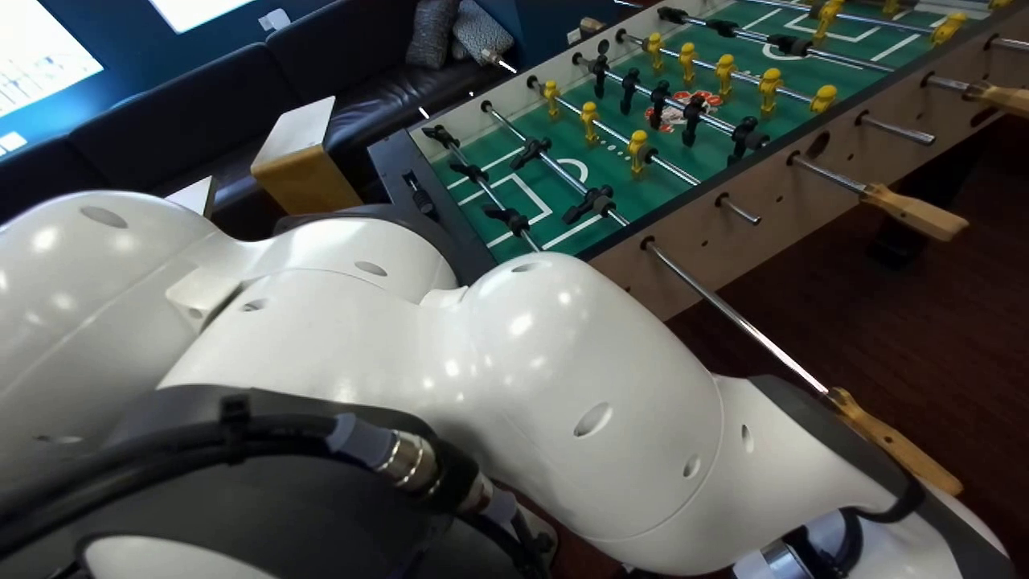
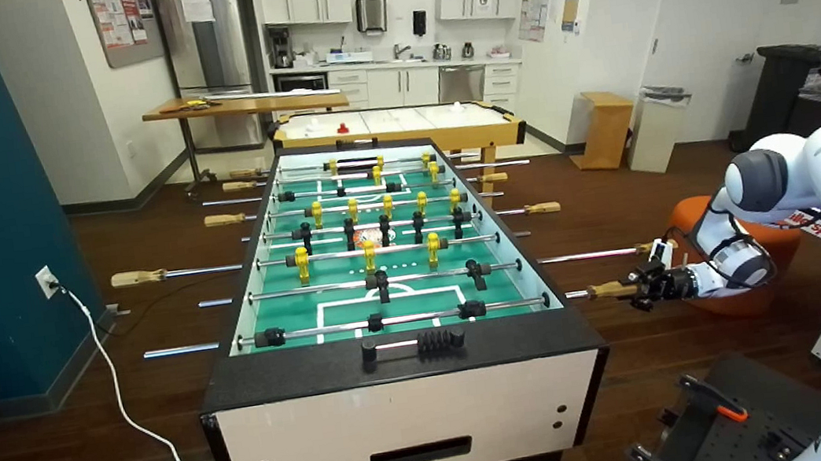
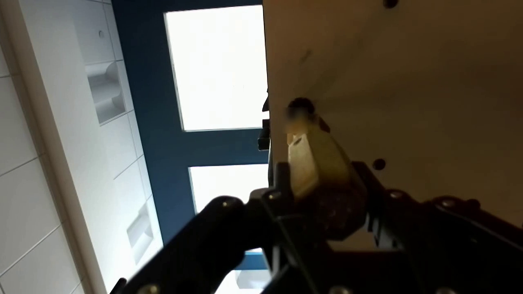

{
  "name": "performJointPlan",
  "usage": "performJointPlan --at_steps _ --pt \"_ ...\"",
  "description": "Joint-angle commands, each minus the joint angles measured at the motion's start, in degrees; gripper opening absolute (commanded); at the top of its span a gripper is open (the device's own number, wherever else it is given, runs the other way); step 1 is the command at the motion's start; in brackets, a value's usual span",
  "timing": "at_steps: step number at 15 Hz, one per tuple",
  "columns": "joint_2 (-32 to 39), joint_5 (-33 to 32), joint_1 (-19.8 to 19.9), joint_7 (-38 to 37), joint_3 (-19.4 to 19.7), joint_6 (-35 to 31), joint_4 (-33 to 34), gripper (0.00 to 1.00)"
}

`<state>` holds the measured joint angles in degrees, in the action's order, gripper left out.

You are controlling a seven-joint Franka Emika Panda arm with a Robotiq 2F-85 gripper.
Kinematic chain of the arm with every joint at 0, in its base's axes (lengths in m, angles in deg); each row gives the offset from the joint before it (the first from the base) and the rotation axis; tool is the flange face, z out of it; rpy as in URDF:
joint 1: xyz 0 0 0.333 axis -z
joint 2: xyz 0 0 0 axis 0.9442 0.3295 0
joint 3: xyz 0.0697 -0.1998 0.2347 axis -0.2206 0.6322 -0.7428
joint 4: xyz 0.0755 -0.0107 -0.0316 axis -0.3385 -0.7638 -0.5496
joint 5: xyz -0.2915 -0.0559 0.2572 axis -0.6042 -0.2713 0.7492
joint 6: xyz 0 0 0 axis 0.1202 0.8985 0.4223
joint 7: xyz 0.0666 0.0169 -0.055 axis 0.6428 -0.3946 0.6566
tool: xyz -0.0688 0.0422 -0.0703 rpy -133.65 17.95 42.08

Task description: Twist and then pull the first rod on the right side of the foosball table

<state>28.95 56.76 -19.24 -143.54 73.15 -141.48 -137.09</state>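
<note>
plainly, my claw [image 3: 322, 173] is clamped on the handle [image 2: 609, 289] of the first rod [image 2: 418, 317], just outside the foosball tabletop [image 2: 279, 379], pointing along the rod, i judge, so that one wrist roll can twist it before i pull.

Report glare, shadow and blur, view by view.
Wrist view: white panels blown out, gripper in shadow, wooden handle blurred at its far end; in an exterior view, glare spots on the white arm; in an exterior view, green pitch fairly evenly lit.
</note>
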Motion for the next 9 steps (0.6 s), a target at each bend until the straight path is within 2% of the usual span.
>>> performJointPlan --at_steps 1,9 --pt "-0.39 -0.95 0.77 1.46 -0.39 2.52 0.87 0.15" --pt "-3.22 -4.01 -0.34 26.89 1.3 -0.03 -0.44 0.15"
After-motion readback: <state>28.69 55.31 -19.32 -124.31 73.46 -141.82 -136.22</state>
